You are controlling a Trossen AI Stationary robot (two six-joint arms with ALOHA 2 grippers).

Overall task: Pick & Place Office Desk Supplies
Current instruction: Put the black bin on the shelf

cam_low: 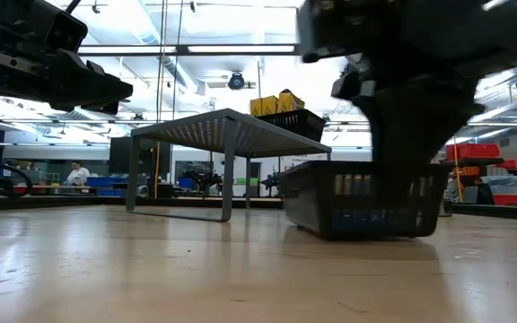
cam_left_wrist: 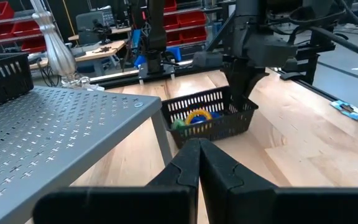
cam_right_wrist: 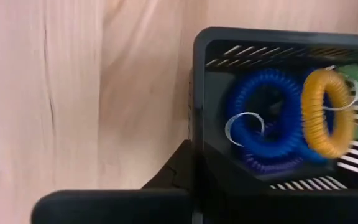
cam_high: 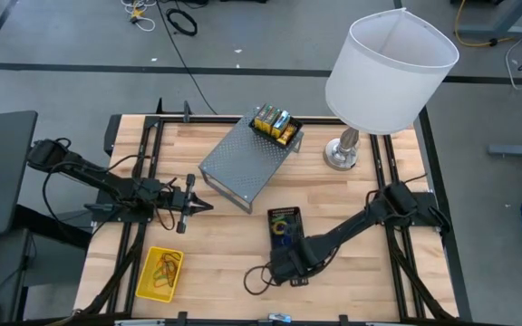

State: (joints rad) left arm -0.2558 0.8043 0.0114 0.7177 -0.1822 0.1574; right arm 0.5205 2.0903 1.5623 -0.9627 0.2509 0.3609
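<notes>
A black mesh tray stands on its flat bottom on the table, right of centre, with blue, yellow and green coiled loops inside. My right gripper comes down at the tray's near end and is shut on it. A second black mesh tray with yellow-green crayon boxes rests on a grey perforated riser. A yellow basket with loops lies at the near left. My left gripper hovers shut and level beside the riser, touching nothing. My right gripper has the tray's near end wall between its two fingers, one finger outside the wall and the other inside. The fingers come from above, slanting steeply down. The tray sits flat on the table.
A big white-shaded lamp stands at the far right on a metal foot. The grey riser takes up the table's middle far part. Bare wood lies between the yellow basket and the held tray. A person sits in the room beyond the table.
</notes>
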